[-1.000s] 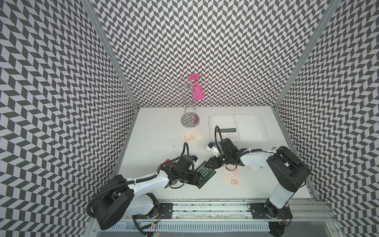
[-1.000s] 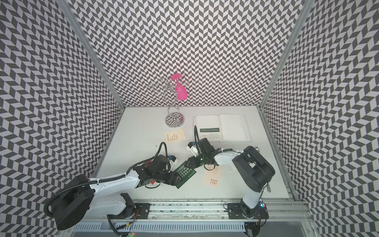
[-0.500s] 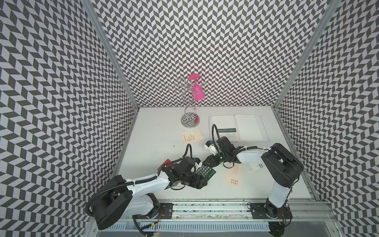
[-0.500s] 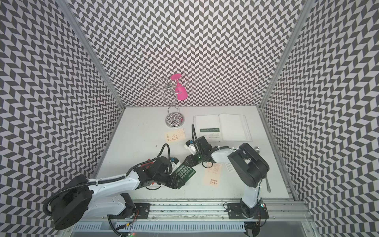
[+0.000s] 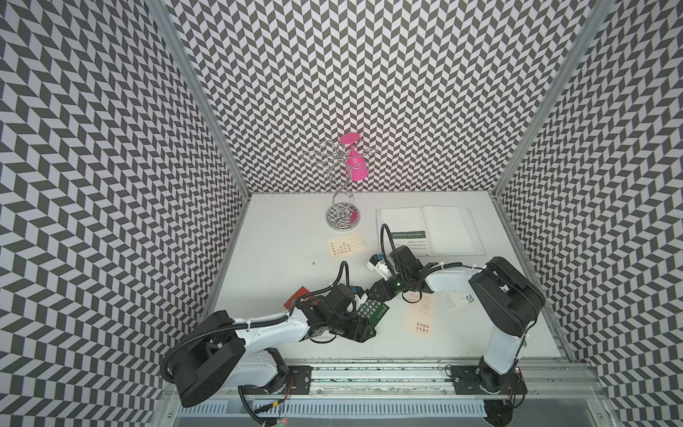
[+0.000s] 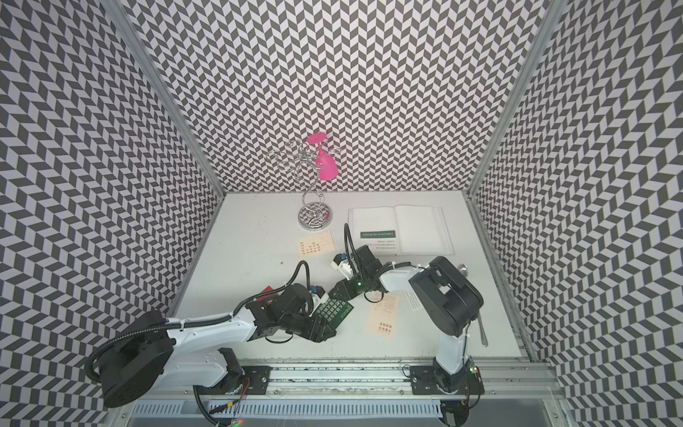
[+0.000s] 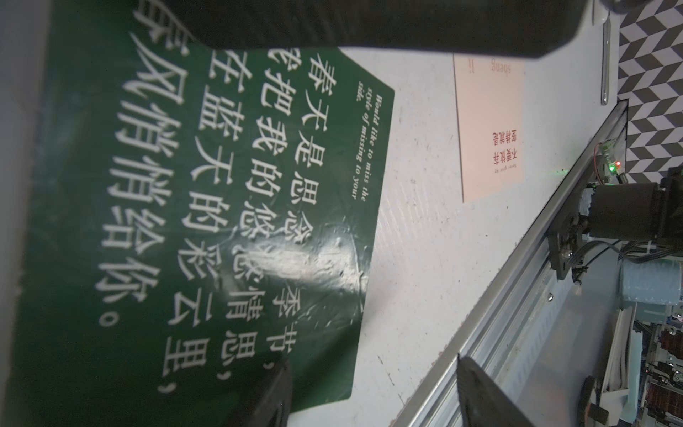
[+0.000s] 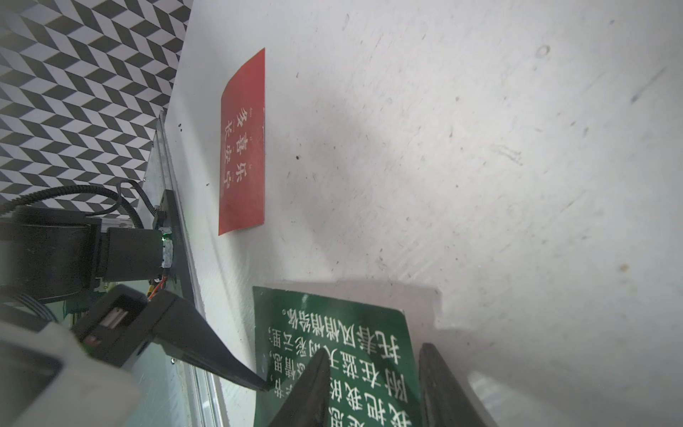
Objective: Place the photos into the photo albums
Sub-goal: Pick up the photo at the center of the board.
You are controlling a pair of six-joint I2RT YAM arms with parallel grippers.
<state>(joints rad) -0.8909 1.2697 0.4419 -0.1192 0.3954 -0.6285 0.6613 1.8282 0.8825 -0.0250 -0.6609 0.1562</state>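
Open photo album (image 5: 449, 229), beyond the right jaws, holds a green-banded white photo (image 5: 408, 239) on one page. Dark green photo (image 5: 374, 314) sits at both: left jaws wide apart, right jaws straddling it, grip unclear.

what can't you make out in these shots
red card: both top views, mostly under the left arm.
white card: both top views, partly behind the right arm; print too small.
dark green card: left wrist view, cut off by the frame; a blurred dark shape covers one end.
right fingers: right wrist view, frame edge cuts them; contact with that card unclear.
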